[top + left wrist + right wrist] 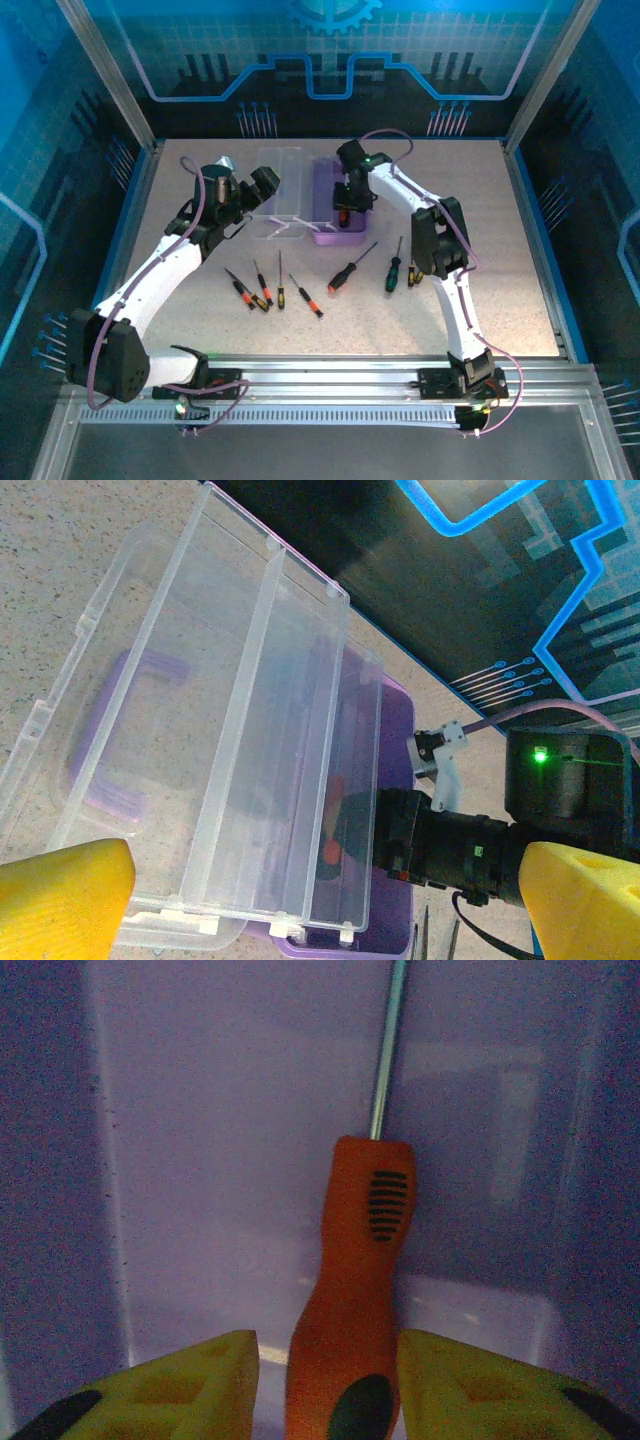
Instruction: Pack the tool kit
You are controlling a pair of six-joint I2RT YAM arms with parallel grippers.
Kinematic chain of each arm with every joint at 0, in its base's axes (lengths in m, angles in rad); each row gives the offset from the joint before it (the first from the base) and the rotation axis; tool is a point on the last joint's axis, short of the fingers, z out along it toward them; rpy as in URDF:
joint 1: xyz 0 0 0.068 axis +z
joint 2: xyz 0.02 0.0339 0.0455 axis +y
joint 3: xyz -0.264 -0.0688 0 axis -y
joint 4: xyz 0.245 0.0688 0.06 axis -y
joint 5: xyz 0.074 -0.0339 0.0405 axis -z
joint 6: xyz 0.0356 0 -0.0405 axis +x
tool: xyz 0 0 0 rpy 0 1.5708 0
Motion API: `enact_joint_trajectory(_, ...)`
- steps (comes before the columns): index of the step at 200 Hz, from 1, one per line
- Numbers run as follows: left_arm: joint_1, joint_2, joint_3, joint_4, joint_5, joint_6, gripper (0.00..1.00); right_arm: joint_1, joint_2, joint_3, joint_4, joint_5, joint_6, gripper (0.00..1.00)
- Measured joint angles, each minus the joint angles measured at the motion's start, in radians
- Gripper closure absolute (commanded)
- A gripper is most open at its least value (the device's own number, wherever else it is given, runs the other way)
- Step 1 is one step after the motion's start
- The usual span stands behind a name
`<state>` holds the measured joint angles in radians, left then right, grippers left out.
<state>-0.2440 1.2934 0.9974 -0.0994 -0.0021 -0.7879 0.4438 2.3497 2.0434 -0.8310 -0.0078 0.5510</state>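
Several slim screwdrivers (281, 280) are lying loose on the tabletop (500, 250), nearer the arm bases than either pair of fingers, among them a red-handled one (343, 277) and a green-handled one (392, 275); the purple case (335, 238) is sitting further back, and the right fingers (190, 1385) are reaching down inside it; an orange screwdriver (350, 1260) is lying on the case floor, its handle running between those fingers and its metal shaft pointing straight away beyond their tips; the right fingers are standing partly parted around the handle, with a thin gap showing between the handle and the finger on the left of the wrist view, while the other finger is sitting right at the handle's edge, so they are not clamping it; the clear lid (240, 710) is standing swung open from the case, directly ahead of the left fingers (60, 900), between them and the case; the left fingers are spreading wide and gripping nothing, with the lid's near edge lying just ahead of their tips; whether they are touching it I cannot tell.
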Motion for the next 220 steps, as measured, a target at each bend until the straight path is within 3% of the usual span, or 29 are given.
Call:
enact_joint_trajectory(82, 0.000, 0.000, 0.000, 0.000, 0.001, 0.000, 0.01, 0.000, -0.090, -0.004, 0.001, 0.046, 0.026, 0.78)
enact_joint_trajectory(126, 0.000, 0.000, 0.000, 0.004, 0.019, 0.001, 0.01, 0.000, -0.160, -0.087, 0.005, 0.045, -0.010, 0.74)
enact_joint_trajectory(153, 0.000, 0.000, 0.000, 0.031, 0.055, 0.003, 0.01, 0.000, -0.309, -0.193, 0.010, 0.033, -0.057, 0.70)
enact_joint_trajectory(199, -0.002, 0.044, 0.001, 0.059, 0.149, 0.002, 0.01, -0.005, -0.687, -0.514, 0.083, 0.056, -0.081, 0.68)
enact_joint_trajectory(220, -0.017, 0.082, 0.006, 0.056, 0.187, 0.001, 0.01, -0.010, -0.796, -0.707, 0.122, 0.087, -0.065, 0.75)
